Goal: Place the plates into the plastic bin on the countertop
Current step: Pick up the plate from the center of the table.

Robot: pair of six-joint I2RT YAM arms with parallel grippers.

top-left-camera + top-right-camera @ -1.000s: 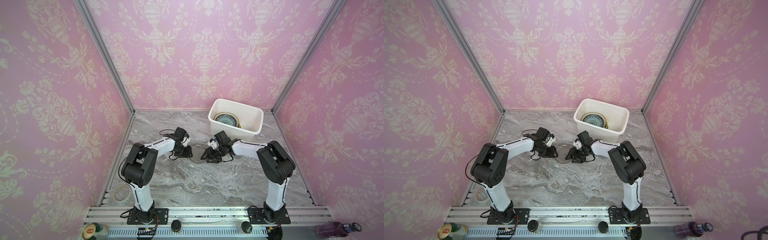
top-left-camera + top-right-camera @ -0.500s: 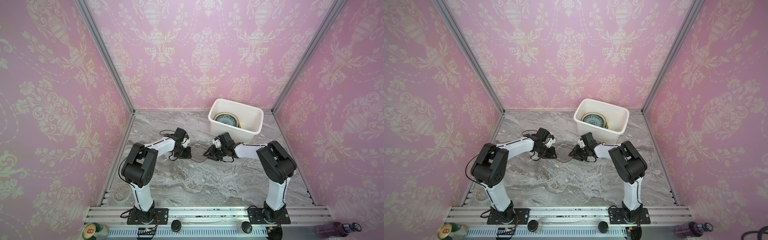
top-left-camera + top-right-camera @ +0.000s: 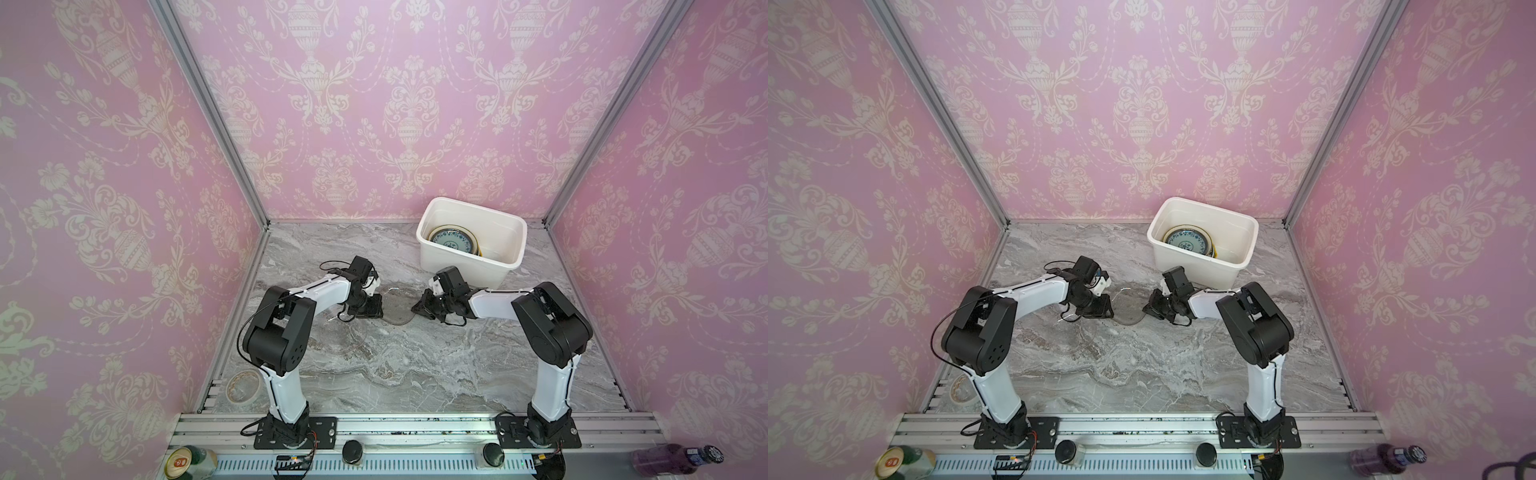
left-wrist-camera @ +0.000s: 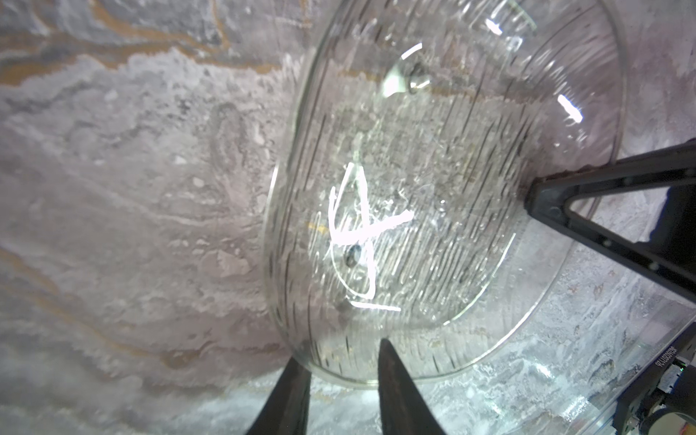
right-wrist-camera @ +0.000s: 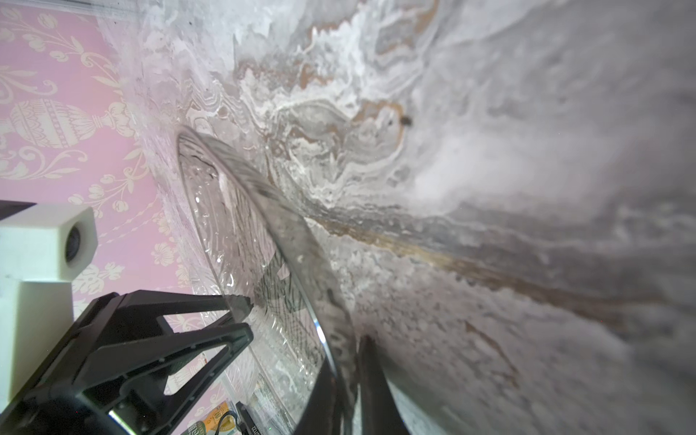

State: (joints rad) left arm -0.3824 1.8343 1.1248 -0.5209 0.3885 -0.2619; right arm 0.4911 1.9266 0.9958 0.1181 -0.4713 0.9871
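Glass is slippery and thin, so the clear glass plate [image 3: 395,309] is met from both sides. It rests on the countertop [image 3: 415,365], between the two arms and near the plastic bin [image 3: 461,270]. Its rim is pinched tight by the right gripper [image 3: 417,307], likely so it can be lifted by the edge. The other edge is straddled by the left gripper [image 3: 376,309]; whether it is squeezed cannot be told. A teal plate [image 3: 453,241] is already laid in the bin.

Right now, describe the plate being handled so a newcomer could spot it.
On the marble countertop, in front of the white plastic bin, the left gripper and right gripper face each other. Between them is the clear glass plate, rim pinched by the right gripper. Unlike the teal plate in the bin, it is see-through and ribbed.
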